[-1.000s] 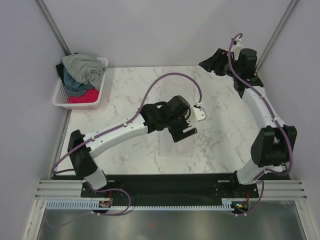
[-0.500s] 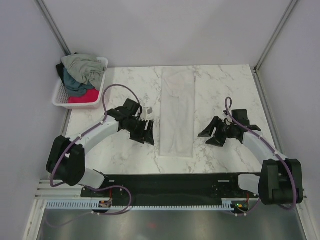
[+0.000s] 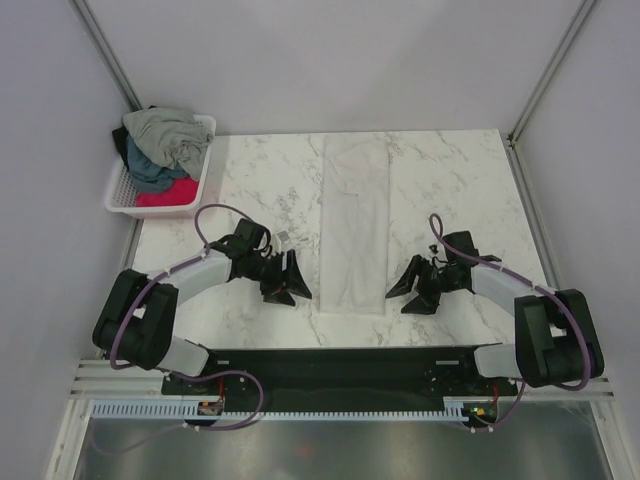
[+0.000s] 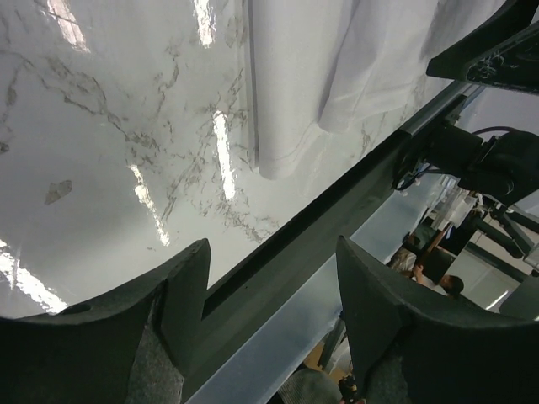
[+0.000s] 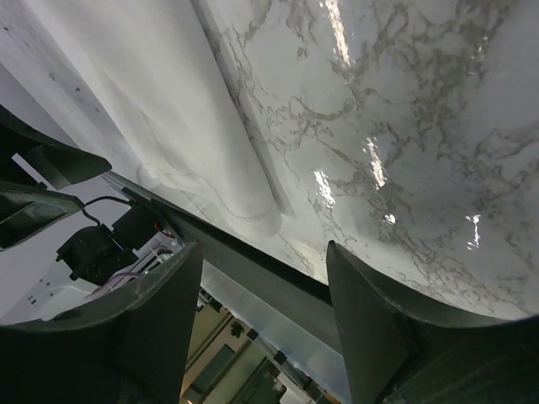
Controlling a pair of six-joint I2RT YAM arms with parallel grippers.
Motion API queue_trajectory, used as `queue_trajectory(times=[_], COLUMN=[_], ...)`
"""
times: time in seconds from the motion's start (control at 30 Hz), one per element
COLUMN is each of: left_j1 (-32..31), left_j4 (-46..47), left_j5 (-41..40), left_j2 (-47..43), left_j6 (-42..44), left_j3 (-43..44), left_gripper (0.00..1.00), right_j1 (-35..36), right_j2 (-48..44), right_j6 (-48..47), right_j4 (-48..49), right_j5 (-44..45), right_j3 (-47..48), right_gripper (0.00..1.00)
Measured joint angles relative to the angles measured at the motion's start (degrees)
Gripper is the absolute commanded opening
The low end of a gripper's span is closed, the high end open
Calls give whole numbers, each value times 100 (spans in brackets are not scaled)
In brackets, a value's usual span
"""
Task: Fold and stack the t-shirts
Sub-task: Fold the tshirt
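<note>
a white t-shirt (image 3: 355,225), folded into a long narrow strip, is seen lying flat on the marble table (image 3: 470,180), running from the far edge towards the near edge in the middle of the top view

the left gripper (image 3: 296,280) is held low over the table just beside the left side of the strip's near end, apart from the cloth; in the left wrist view its jaws are seen spread wide with nothing between them, and the shirt's near hem is seen beyond the fingers (image 4: 181,286)

the right gripper (image 3: 402,290) is placed likewise just beside the right side of the near end, not touching the cloth; its jaws are also seen parted and empty, with the rolled edge of the strip shown ahead in the right wrist view

a white lattice basket (image 3: 203,180) is set at the far left corner, well apart from both arms; a grey-green t-shirt (image 3: 165,130) is heaped on top in it, with a dark teal t-shirt (image 3: 148,172) and a red-pink t-shirt (image 3: 165,194) below
</note>
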Motion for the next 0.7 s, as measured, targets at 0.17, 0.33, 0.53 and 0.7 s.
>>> queue_trajectory(times=[0.17, 0.33, 0.53, 0.7], left_j1=[15, 15, 11, -107], left_j4=[262, 404, 551, 678], left_j5=[26, 24, 20, 24], left_j2=[323, 636, 962, 1045], left_j6=[-170, -273, -369, -479], left_j3=[0, 0, 17, 22], left_gripper=[65, 64, 62, 62], right_j1=[179, 184, 247, 391], right_j2=[299, 538, 625, 632], right_j6=[146, 273, 426, 490], right_j4=[295, 518, 793, 933], right_j5=[11, -13, -15, -4], right_j3=[-72, -79, -85, -111], right_gripper=[67, 66, 61, 61])
